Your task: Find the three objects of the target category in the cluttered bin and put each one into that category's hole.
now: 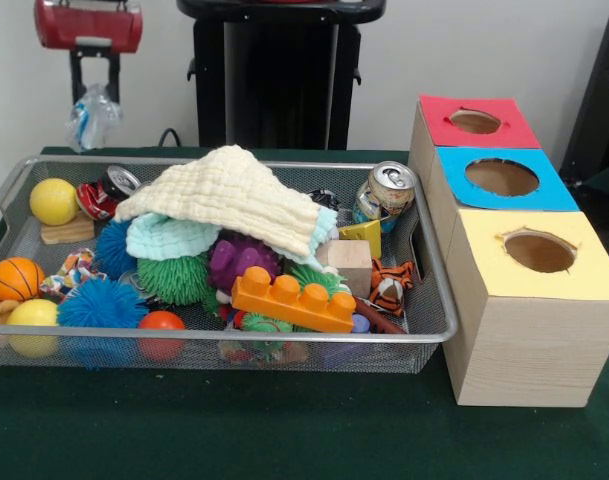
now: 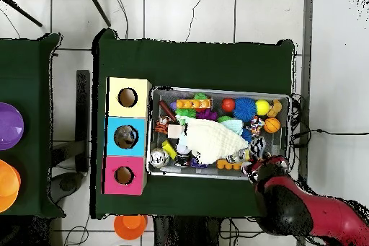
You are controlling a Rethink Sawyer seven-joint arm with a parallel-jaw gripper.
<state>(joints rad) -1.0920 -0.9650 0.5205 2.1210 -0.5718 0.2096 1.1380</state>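
A dark green table carries a wire basket and, just beside it, a row of three wooden boxes with red, blue and yellow tops, touching one another.

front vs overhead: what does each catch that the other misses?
Front only: the claw holding a clear bottle beyond the bin's far corner. Overhead only: a purple dish and an orange dish on a side table, and the red arm, which hides the claw. Both: the wire bin, the cream cloth, and the red hole, blue hole and yellow hole.
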